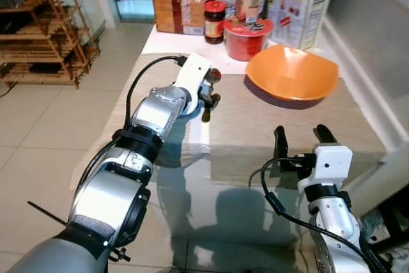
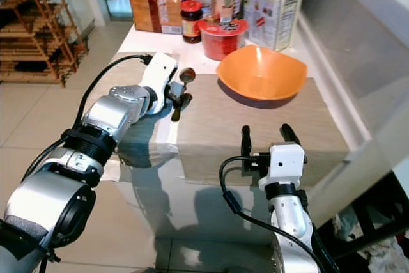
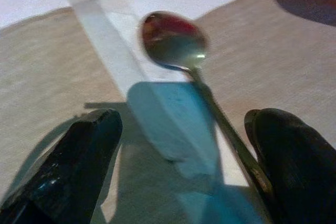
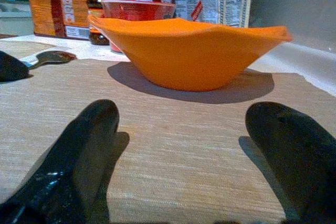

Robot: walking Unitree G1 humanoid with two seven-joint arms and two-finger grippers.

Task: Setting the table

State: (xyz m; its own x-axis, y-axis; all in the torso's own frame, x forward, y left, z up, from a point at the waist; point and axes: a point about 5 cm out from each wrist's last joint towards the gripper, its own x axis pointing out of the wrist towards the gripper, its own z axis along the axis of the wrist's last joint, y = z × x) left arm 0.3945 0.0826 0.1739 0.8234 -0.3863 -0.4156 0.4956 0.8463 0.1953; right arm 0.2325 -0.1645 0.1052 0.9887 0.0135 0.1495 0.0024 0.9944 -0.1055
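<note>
Left gripper (image 2: 177, 97) out over the placemat's (image 2: 268, 126) left edge, fingers apart, spoon handle lying against one finger (image 3: 294, 161); grip not closed on it. Spoon (image 3: 176, 43) bowl pointing toward the table's far end, near the mat's corner, resting over the seam of mat and white tabletop. Right gripper (image 1: 300, 137) low over the mat's near edge, fingers (image 4: 79, 156) spread wide, nothing between them. Orange bowl (image 1: 293, 73) on the mat's far part, straight ahead of the right gripper, well apart from it. Behind the bowl: red tub (image 1: 246, 36), dark jar (image 1: 215, 20), brown packet (image 1: 177, 11), white bag (image 1: 300, 1), crowded at the table's (image 1: 166, 43) far end, tops cut off. Wooden rack (image 1: 45, 36) on the tiled floor to the left. Spoon handle mostly in view beside the finger; spoon blurred in the left wrist view.
</note>
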